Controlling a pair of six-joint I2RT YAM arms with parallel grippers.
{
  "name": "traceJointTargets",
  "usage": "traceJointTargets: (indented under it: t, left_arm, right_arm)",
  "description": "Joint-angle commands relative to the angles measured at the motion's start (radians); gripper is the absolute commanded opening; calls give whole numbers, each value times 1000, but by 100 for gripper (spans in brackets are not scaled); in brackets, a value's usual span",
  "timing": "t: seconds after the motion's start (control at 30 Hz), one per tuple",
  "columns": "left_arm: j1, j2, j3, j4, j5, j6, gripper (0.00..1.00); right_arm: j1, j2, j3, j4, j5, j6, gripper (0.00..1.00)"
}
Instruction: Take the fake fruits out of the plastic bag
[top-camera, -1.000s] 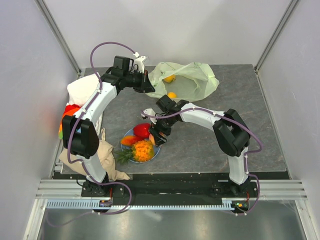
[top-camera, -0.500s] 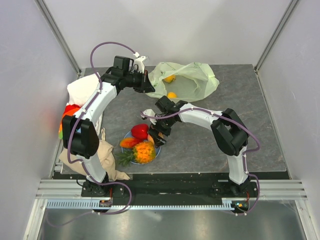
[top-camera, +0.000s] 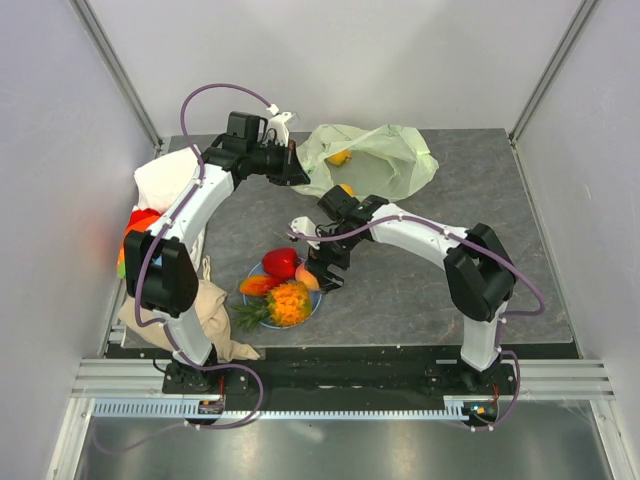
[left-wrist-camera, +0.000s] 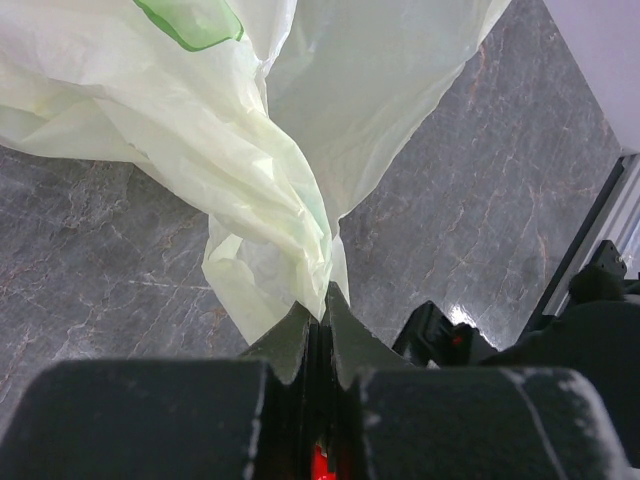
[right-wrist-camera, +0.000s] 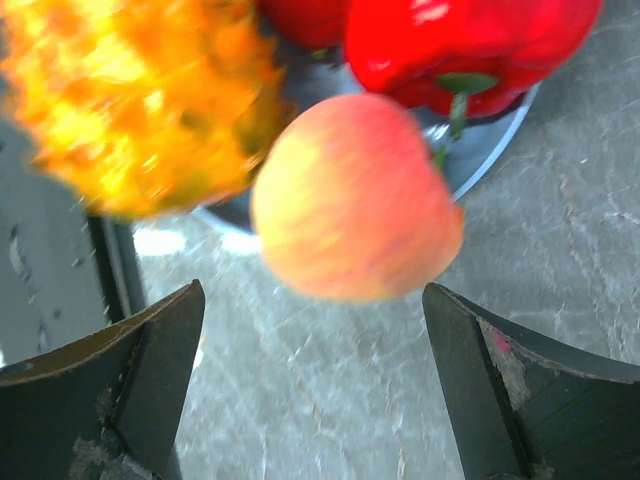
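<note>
Pinching a bunched edge of the plastic bag (left-wrist-camera: 270, 200) at the desk's (top-camera: 420, 290) far side, left gripper's (left-wrist-camera: 322, 300) jaws clenched; hovering with right gripper's (right-wrist-camera: 315, 330) jaws released above the peach (right-wrist-camera: 355, 200), beside pineapple (right-wrist-camera: 140, 100) and red pepper (right-wrist-camera: 470, 45) at the blue plate (right-wrist-camera: 495, 140), with yellow-orange fruits (top-camera: 340, 157) showing in the bag

No readable text, label, brand, number or sign on anything in the three views.
</note>
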Motion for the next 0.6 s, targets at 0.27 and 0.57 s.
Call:
traceJointTargets:
  t: [0.27,0.57]
  left_arm:
    - [4,-18,50,24,40,-7,2]
    - [4,-18,85,17,37,-41,2]
  right_arm:
    - [-344,5,421,-178,-282,41,96]
    - [-401,167,509,78,214,167,72]
